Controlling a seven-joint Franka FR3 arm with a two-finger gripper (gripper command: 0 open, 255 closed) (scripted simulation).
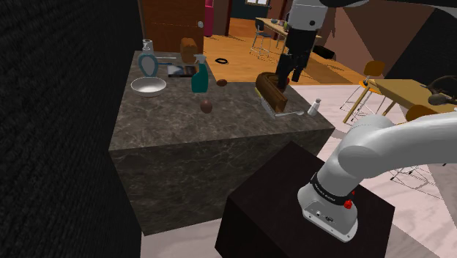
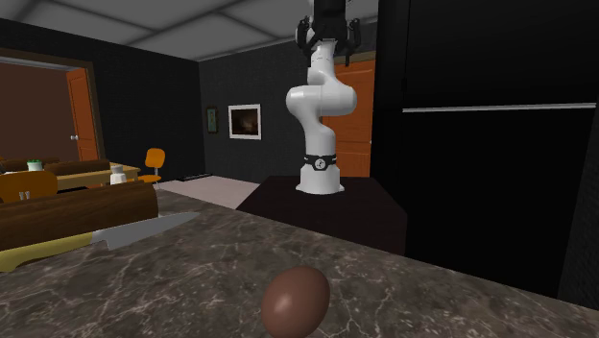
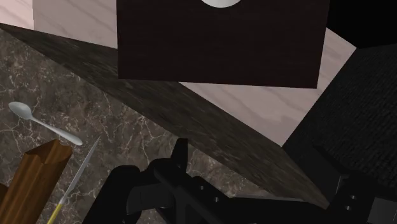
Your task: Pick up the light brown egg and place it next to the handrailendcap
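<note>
The brown egg (image 1: 206,105) lies on the dark marble counter (image 1: 168,132), near its middle, and sits close to the camera in the second exterior view (image 2: 296,301). The handrail end cap, a brown wooden block (image 1: 269,91), lies toward the shoulder view's right side of the counter; it shows again in the other two views (image 2: 77,216) (image 3: 35,181). My gripper (image 1: 289,76) hangs above that block, open and holding nothing, well to the right of the egg. It appears high up in the second exterior view (image 2: 328,29).
A knife (image 2: 144,230) and a spoon (image 3: 44,123) lie beside the wooden block, and a small shaker (image 1: 315,107) stands at the counter's corner. A teal spray bottle (image 1: 199,77), a white bowl (image 1: 148,87) and a small brown item (image 1: 221,82) sit behind the egg. The dark stand (image 1: 293,205) is at the front.
</note>
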